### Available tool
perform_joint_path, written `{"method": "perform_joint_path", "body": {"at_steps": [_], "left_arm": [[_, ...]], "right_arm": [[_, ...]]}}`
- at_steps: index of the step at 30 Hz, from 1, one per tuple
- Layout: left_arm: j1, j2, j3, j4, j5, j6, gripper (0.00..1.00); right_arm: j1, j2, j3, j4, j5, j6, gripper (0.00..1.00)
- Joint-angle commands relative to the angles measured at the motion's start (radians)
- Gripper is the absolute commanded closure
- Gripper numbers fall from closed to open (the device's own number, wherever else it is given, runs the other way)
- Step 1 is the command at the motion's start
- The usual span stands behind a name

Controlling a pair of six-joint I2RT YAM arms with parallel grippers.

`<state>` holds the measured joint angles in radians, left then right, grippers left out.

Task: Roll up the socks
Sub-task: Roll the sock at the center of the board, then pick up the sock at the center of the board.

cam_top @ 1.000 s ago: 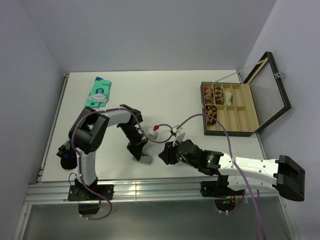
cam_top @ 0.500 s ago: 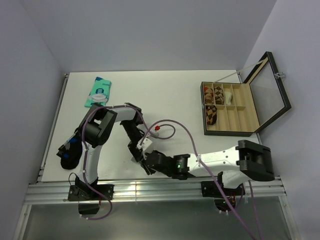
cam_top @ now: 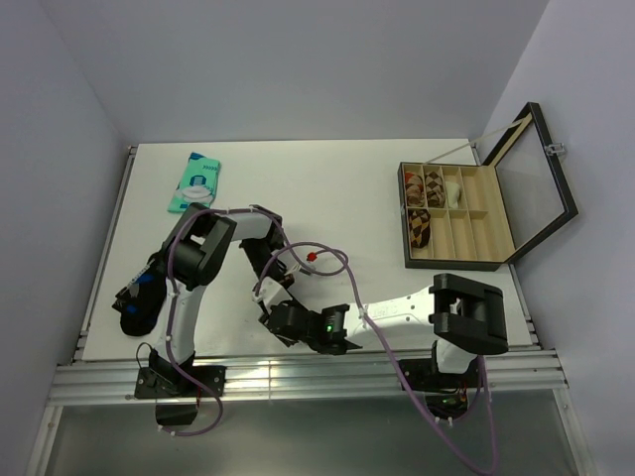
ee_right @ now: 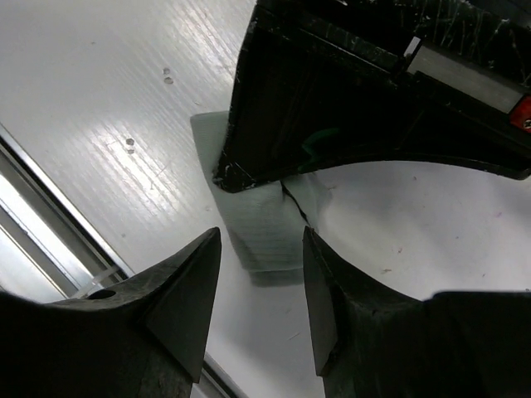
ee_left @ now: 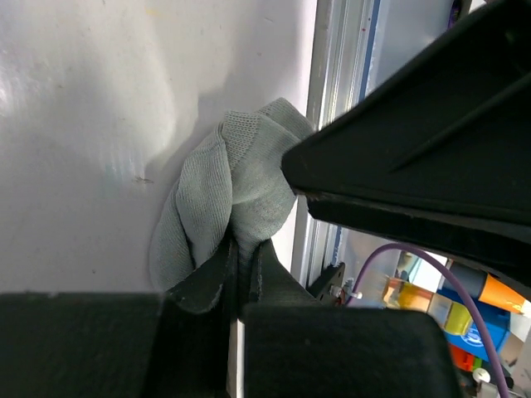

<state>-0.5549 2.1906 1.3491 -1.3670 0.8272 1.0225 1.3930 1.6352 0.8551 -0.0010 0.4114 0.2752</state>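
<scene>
The grey sock (ee_left: 217, 186) lies bunched up on the white surface (cam_top: 327, 188). It is right by the near edge, a bit left of the middle. A metal rail (ee_left: 328, 99) runs along that edge, just beside the sock.

The left pincer (ee_left: 243, 261) is clenched tight on the sock. It pinches a fold of the soft cloth between its two tips. The rest of the sock puffs out past the tips and rests on the surface.

The right arm reaches far over to the left, low along the near edge. The right pincer (ee_right: 259, 286) is released and holds nothing. Its two black fingers (ee_right: 178, 290) stand apart. The sock lies just past them, in line with the gap. The two pincers are very close to each other, with the sock between them. From above, they hide the sock.

A teal packet (cam_top: 195, 182) lies flat near the far left corner, well apart from the arms. A dark cloth (cam_top: 134, 309) sits at the left edge, near the left arm's base. A box (cam_top: 456, 265) stands by the right edge with its lid (cam_top: 541, 183) tipped open. It has many small parts inside. A few hold brown rolled things (cam_top: 419, 226).
</scene>
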Motion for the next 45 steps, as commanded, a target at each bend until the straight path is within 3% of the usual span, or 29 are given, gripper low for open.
{"method": "perform_joint_path", "body": {"at_steps": [1,17,25,41,45], "left_arm": [[0.000,0.031,0.018,0.029,-0.069,0.018,1.00],[0.001,0.047,0.027,0.049,-0.083,0.007,1.00],[0.001,0.058,0.028,0.055,-0.082,0.008,1.00],[0.001,0.052,0.035,0.083,-0.086,-0.021,1.00],[0.000,0.046,0.030,0.098,-0.091,-0.030,1.00]], "right_arm": [[-0.020,0.009,0.047,-0.005,0.027,-0.033,0.48],[-0.253,-0.037,-0.042,0.145,-0.433,0.015,0.41],[-0.261,-0.069,-0.064,0.162,-0.430,0.019,0.39],[-0.273,0.081,-0.001,0.122,-0.482,0.044,0.39],[-0.301,0.104,-0.005,0.141,-0.563,0.062,0.40]]}}
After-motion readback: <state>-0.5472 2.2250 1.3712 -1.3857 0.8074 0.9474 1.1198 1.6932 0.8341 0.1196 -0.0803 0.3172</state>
